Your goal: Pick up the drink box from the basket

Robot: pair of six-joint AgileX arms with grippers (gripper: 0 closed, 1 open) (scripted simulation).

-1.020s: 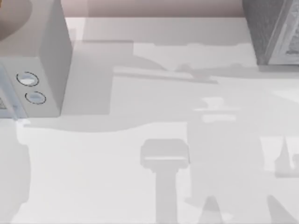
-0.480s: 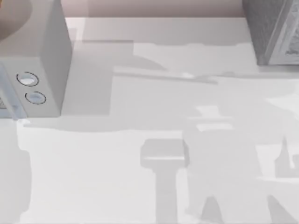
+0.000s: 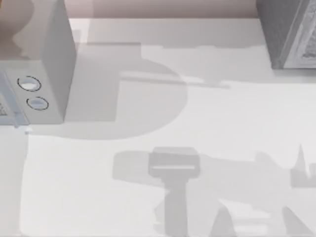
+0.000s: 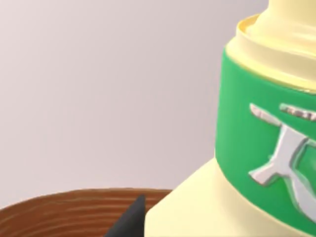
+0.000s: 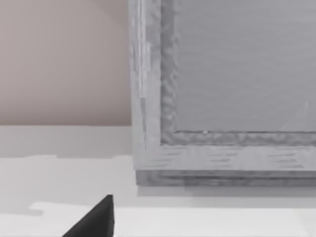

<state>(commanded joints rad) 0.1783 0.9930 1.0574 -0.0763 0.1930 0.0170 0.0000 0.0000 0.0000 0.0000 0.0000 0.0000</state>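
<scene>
Looming beside left gripper's dark fingertip (image 4: 132, 221), finger state untellable: pale-yellow drink box (image 4: 256, 148) with green label band, above brown woven basket (image 4: 64, 212) rim, likely light, rigid, slick, best gripped at squared body.

Illumination is bright and even in all views. Soft grey shadows with clean edges cover the table (image 3: 98, 197) across the centre and lower frame. No glare. The drink box (image 4: 256, 163) renders close and slightly soft.
</scene>
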